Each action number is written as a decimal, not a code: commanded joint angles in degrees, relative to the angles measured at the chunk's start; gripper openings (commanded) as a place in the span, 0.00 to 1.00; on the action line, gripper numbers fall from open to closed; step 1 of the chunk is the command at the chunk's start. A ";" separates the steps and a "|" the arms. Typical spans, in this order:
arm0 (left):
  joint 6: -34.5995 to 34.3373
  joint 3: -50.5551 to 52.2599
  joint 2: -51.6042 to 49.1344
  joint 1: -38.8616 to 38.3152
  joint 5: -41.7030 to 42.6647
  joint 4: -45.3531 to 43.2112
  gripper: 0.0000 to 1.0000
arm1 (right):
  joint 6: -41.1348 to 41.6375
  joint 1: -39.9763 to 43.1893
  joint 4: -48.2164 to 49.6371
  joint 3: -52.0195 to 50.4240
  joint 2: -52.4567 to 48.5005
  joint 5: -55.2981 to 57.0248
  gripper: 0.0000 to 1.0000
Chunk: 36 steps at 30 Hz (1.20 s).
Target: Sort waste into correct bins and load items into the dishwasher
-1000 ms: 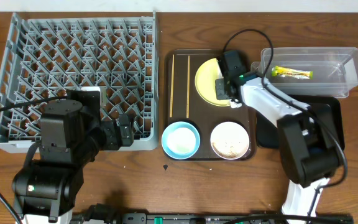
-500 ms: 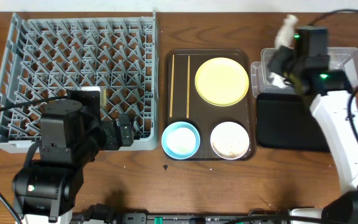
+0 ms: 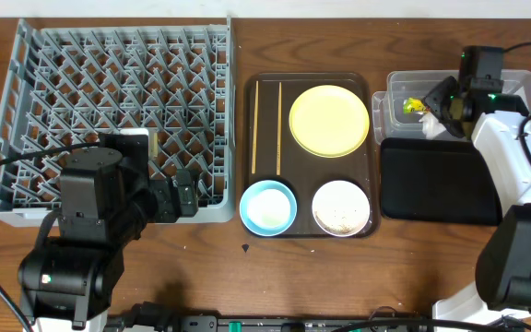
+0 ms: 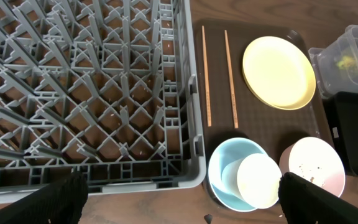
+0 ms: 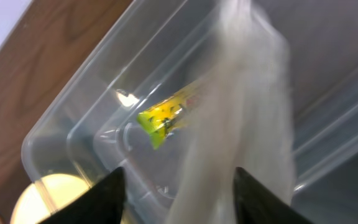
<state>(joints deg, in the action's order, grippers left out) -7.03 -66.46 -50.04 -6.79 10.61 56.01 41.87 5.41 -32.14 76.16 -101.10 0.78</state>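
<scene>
One white paper [image 5: 241, 124] between right fingers [image 5: 107, 196] over tub [image 5: 73, 130], grip unclear | left fingers [image 4: 61, 196] wide

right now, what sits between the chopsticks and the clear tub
The yellow plate, resting on the brown tray, lies between the chopsticks and the clear tub. The overhead view shows this.

right wrist: white paper piece [image 5: 241, 106] blurred against my lens, hiding part of the packet [image 5: 163, 118]; I can't tell whether the right gripper [image 5: 178, 179] grips it | left wrist: clear tub [image 4: 353, 53] cut by right edge
</scene>
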 commanded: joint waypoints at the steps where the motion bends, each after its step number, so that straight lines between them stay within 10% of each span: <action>1: 0.76 -1.11 0.31 0.24 0.55 0.11 0.98 | -5.35 0.59 0.20 -0.04 3.76 -11.06 0.58; 17: 0.76 -1.11 0.31 0.24 0.55 0.11 0.98 | -25.75 -25.92 -22.99 -1.01 16.41 -18.58 0.51; 36: 0.74 -1.11 0.33 0.24 6.12 1.25 0.98 | -28.26 -45.46 -10.08 -8.68 2.82 -14.16 0.42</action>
<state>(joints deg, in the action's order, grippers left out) -7.03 -66.48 -50.04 -6.79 12.12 56.95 13.15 -39.27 -42.96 67.83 -96.12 -14.35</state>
